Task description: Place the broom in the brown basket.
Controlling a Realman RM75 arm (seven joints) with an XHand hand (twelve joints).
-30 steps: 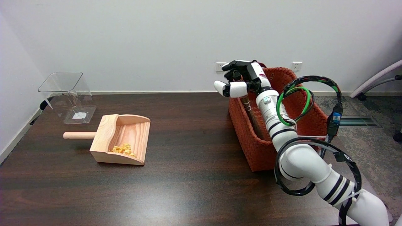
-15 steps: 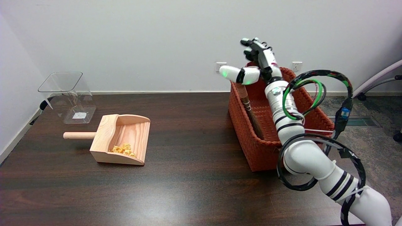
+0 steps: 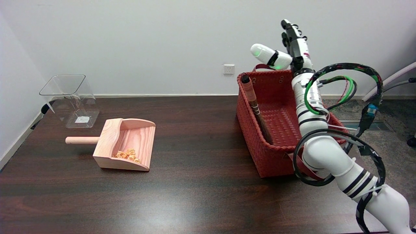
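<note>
The broom (image 3: 255, 109) lies inside the brown woven basket (image 3: 253, 139), leaning along its left wall. Its dark handle tip pokes up at the basket's far left corner. My right hand (image 3: 287, 48) hangs in the air above the basket's far rim, fingers spread and pointing up, holding nothing. The hand is well clear of the broom handle.
A wooden dustpan (image 3: 125, 144) with yellow scraps inside lies on the dark table at the left, handle pointing left. A clear plastic container (image 3: 70, 99) stands at the far left. My arm's cables (image 3: 344, 107) loop over the basket's right side.
My right hand let go of the broom handle and rose up and to the right, its fingers spreading. The broom stays leaning in the basket.
</note>
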